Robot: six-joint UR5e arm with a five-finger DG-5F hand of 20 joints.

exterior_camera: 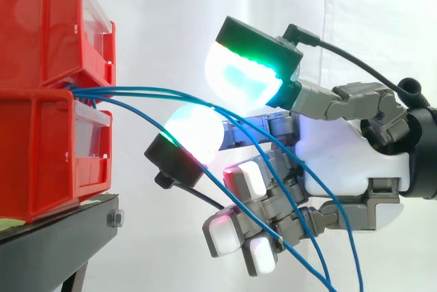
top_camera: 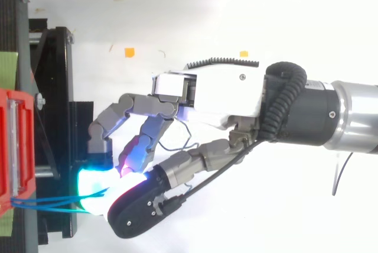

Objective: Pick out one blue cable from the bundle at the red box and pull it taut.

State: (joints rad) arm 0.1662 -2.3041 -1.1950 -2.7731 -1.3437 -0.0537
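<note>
Side view: two red bins (exterior_camera: 48,53) are stacked at the left on a black stand (exterior_camera: 54,244), before a white curtain (exterior_camera: 171,5). Each bin has a clear panel at its front. The blue cables (exterior_camera: 150,91) come out of the seam between the bins. They run right almost level, fan apart and bend down to the right. There they cross in front of the hand (exterior_camera: 341,152) and leave at the bottom edge. The hand reaches in from the right and stops short of the bins. I cannot tell whether it has hold of a cable.

Top view: the red bin (top_camera: 15,140) sits at the left edge on the stand (top_camera: 59,87). The cables (top_camera: 41,201) lie left to right, from the bin front to the near end of the hand (top_camera: 207,90). Two small orange marks (top_camera: 129,52) sit on the white surface beyond the arm.
</note>
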